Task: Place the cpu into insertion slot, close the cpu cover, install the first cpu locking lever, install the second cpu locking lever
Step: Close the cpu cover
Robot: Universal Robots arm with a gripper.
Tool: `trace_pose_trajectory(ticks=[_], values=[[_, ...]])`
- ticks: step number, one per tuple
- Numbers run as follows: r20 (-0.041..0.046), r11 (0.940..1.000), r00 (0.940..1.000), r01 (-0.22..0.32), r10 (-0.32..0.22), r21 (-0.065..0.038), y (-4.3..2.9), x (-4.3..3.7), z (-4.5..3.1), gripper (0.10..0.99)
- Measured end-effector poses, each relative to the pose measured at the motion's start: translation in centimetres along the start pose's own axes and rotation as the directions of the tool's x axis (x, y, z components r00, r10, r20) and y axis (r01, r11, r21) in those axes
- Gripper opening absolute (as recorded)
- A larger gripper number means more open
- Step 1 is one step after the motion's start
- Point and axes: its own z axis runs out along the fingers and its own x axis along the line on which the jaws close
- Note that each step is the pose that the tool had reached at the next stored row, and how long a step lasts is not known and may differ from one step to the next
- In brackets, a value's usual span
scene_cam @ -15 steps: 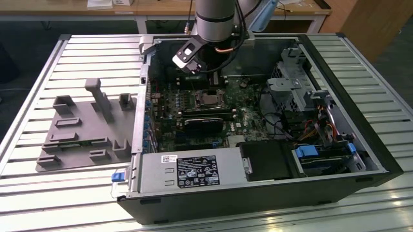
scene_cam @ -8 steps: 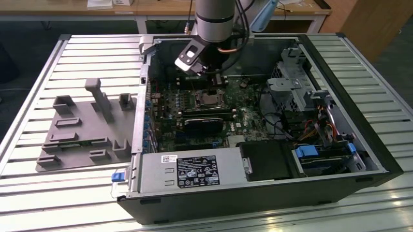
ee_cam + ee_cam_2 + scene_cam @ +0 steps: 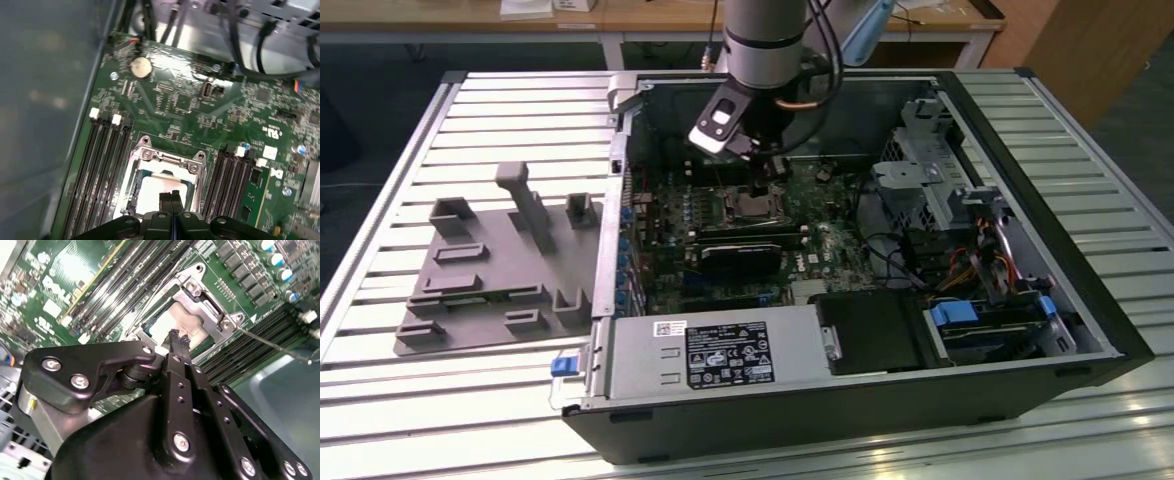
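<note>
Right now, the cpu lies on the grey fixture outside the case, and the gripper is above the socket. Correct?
No. The first wrist view shows the cpu inside the insertion slot, not on the fixture. The gripper is indeed above it.

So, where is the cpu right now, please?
In both wrist views the cpu lies in the insertion slot, between the long black slots, under the fingers.

The cpu's (image 3: 152, 192) pale metal top is looking matt inside the cpu cover (image 3: 167, 161), whose silvery metal is glinting, while the green circuit board (image 3: 175, 102) is gleaming glossily, the black gripper (image 3: 179, 339) is appearing matt, perhaps plastic, and the ribbed metal table (image 3: 440, 420) is reflecting light.
</note>
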Motion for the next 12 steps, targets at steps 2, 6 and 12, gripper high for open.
trace_pose_trajectory(ticks=[2, 6, 12], values=[[-0.0014, 0.9994, 0.9994, 0.036, -0.036, -0.001, 0.0, 0.0, 0.02, 0.102], [-0.0041, 0.994, 0.994, 0.11, -0.11, -0.003, 0.0, 0.0, 0.07, 0.102], [-0.0078, 0.9764, 0.9764, 0.216, -0.216, -0.006, 0.0, 0.0, 0.12, 0.102]])
